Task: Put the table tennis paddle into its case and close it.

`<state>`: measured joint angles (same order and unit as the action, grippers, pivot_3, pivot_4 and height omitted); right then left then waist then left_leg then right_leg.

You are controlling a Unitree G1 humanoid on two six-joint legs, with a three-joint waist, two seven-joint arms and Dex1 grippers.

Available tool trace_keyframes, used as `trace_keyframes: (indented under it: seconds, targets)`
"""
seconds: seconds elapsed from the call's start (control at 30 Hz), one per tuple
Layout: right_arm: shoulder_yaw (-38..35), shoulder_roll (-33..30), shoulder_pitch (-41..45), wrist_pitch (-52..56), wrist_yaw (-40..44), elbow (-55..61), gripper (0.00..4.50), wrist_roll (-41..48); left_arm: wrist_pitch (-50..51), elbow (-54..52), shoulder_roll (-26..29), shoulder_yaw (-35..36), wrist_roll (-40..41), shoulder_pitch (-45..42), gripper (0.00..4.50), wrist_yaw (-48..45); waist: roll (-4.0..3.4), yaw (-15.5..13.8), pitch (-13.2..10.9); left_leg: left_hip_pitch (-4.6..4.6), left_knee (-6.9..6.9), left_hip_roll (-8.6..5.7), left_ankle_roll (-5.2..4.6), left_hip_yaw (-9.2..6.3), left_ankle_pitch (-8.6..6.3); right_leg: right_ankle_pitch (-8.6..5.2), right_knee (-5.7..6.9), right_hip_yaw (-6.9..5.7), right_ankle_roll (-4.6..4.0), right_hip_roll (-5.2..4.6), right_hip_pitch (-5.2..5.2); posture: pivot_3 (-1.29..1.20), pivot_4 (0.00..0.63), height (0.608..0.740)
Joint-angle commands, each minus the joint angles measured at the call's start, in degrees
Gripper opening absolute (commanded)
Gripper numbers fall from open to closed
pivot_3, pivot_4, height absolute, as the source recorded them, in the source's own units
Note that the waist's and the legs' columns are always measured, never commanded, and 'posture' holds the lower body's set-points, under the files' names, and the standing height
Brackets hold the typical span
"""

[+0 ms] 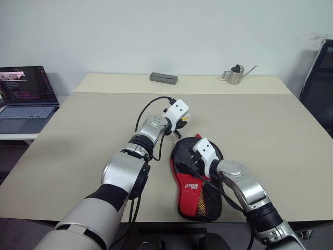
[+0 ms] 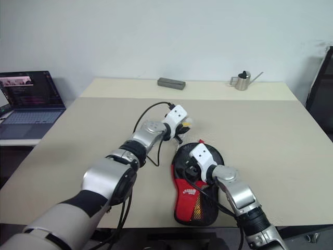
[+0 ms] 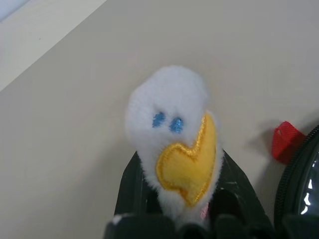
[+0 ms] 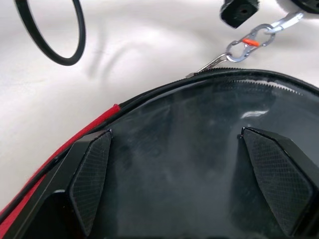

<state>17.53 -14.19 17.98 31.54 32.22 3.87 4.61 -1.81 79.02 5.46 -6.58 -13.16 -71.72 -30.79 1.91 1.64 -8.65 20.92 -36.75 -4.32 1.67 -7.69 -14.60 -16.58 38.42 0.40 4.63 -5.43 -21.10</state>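
Note:
The case [image 1: 193,194], a black pouch with a red panel and a mesh pocket, lies flat near the table's front edge. Its round end points away from me. My right gripper [image 4: 177,133] is open, its two fingers [image 4: 92,174] spread wide over the case's glossy black round end. The zipper rim [image 4: 259,79] curves just beyond them, and a small metal clip [image 4: 247,44] hangs from the zipper pull. My left gripper [image 1: 183,122] sits just past the case's far end, shut on the white plush charm [image 3: 172,134] with blue eyes and a yellow beak. The table tennis paddle is hidden.
A grey box [image 1: 163,78] and a metal watering can [image 1: 237,74] stand at the table's far edge. An open laptop [image 1: 23,96] sits on a side surface to the left. A dark chair [image 1: 320,78] stands at the right. A black cable loop [image 4: 50,30] hangs near the case.

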Motion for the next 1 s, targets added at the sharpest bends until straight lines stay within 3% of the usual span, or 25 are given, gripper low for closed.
trace_keyframes:
  seconds: [0.03,1.0]
  targets:
    - [3.1,-2.2,-7.0,9.8,0.0,-4.3,4.5,-0.9,-1.9,-0.9,-1.0,0.2,-1.1,-2.7,0.48,2.3,0.01,0.0,0.0,0.0,0.02,0.0,0.0,-0.02,0.0,0.0,-0.05,-0.03,0.0,0.0,0.0,0.0,0.15,0.74]
    - [3.0,-0.3,-16.9,16.6,-8.0,8.9,4.5,0.4,-2.9,0.0,-7.4,-1.2,-8.1,-7.4,0.48,10.9,0.04,-1.5,0.0,0.02,0.67,0.01,0.02,-0.04,-0.04,-0.01,-0.81,-0.13,0.09,0.01,0.01,0.0,0.15,0.74]
